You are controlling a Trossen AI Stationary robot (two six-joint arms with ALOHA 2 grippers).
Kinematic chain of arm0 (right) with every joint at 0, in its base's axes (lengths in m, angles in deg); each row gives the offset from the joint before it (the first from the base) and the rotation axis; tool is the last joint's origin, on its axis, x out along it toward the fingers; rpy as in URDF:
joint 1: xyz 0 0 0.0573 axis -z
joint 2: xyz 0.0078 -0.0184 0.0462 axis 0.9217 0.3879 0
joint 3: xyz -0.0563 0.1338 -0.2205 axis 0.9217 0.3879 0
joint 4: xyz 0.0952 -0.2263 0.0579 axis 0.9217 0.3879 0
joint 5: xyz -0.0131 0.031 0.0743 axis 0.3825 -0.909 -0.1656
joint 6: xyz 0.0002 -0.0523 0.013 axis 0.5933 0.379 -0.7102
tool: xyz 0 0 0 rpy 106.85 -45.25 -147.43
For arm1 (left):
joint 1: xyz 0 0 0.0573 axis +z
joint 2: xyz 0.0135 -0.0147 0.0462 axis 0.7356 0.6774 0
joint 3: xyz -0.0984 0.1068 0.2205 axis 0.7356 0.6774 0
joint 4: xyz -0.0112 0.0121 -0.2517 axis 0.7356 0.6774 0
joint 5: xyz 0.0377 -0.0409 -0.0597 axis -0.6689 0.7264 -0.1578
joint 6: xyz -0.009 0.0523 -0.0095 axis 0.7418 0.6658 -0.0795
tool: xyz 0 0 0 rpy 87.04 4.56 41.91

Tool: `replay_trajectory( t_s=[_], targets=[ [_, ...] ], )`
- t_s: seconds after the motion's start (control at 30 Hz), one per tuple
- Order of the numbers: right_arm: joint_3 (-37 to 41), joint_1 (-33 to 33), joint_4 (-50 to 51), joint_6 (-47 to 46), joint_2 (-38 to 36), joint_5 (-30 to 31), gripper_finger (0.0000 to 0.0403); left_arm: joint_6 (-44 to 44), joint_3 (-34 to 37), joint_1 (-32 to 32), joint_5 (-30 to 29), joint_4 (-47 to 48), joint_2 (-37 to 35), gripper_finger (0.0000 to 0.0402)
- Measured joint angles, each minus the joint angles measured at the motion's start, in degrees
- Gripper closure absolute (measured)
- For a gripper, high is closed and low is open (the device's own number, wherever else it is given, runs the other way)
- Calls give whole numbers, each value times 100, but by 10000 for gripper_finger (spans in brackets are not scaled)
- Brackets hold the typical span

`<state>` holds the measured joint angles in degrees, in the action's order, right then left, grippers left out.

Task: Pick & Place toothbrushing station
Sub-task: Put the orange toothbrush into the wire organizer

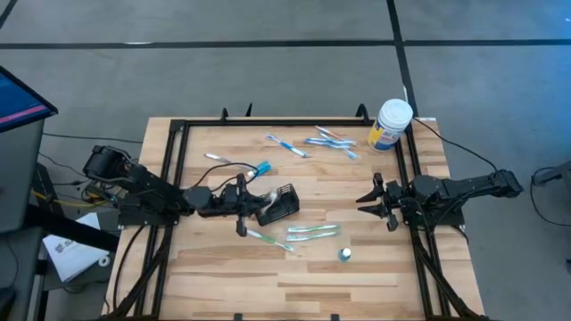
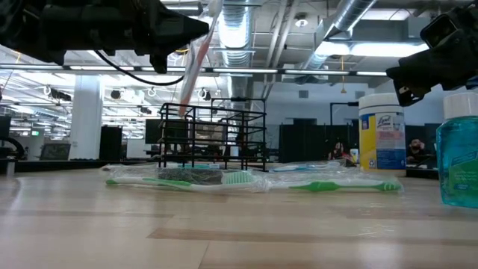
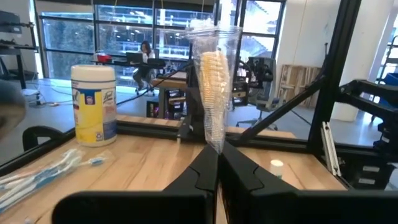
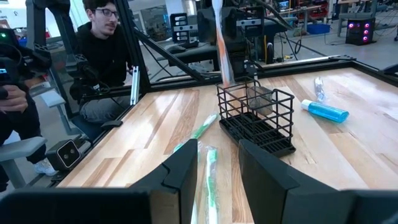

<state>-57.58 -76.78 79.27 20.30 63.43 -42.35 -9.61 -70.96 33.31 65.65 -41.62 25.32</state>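
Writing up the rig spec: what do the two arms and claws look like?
Both arms are dark, near-black, jointed links. The left claw and the right claw each have two matte black, angular, wedge-shaped fingers. Black cables trail from the left arm's base. No markings visible.

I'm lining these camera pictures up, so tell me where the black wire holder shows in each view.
High view: the black wire holder sits mid-table, beside the left gripper.
Low view: centre, behind the wrapped green toothbrushes.
Left wrist view: not in it; a wrapped toothbrush fills the middle.
Right wrist view: centre, ahead of the fingers.
Shared landmark: the white canister, absent from the right wrist view.
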Motion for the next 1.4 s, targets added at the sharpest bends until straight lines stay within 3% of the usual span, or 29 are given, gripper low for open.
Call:
replay_trajectory(
  t_s=[0.6,1.03,1.4],
  targets=[
    [0,0,0,0,0,-2,294,199,227,-220,-87,-29,3,402],
    [0,-1,5,0,0,-2,294,236,224,-218,-190,-788,1079,401],
    [0,-2,87,0,0,-4,294,212,224,-218,-190,-820,1246,402]
  ],
)
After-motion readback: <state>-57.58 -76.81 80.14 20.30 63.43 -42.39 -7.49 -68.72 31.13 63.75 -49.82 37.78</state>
